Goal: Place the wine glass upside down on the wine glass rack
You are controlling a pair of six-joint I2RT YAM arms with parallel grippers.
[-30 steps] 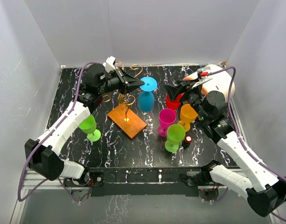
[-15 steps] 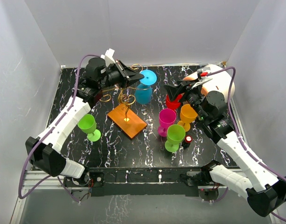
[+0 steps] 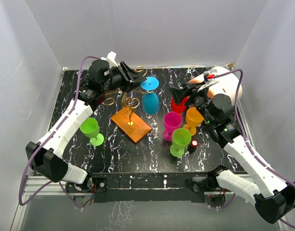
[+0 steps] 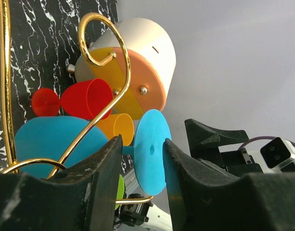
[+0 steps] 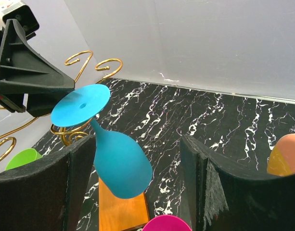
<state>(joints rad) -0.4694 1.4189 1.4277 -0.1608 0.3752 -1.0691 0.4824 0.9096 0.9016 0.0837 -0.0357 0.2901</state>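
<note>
The blue wine glass (image 3: pixel 150 103) hangs upside down, bowl down, above the table. Its round foot (image 4: pixel 149 151) rests on a gold scroll arm (image 4: pixel 121 86) of the wine glass rack (image 3: pixel 131 124). My left gripper (image 3: pixel 137 78) is open, with its jaws apart on either side of the foot and a gap showing on one side. In the right wrist view the glass (image 5: pixel 121 166) hangs over the rack's orange-brown base (image 5: pixel 121 214). My right gripper (image 3: pixel 178 91) stands wide open to the right of the glass, holding nothing.
A green glass (image 3: pixel 91 130) stands left of the rack. Red (image 3: pixel 177 103), pink (image 3: pixel 172 121), orange (image 3: pixel 194 117) and green (image 3: pixel 180 139) glasses cluster on the right, beside a small red and black thing (image 3: pixel 192 144). A white and orange cylinder (image 3: pixel 224 84) lies at the back right.
My left gripper carried the blue glass back and left over the rack's arm, then its jaws opened. The glass now hangs from the gold arm. The right arm stayed still.
</note>
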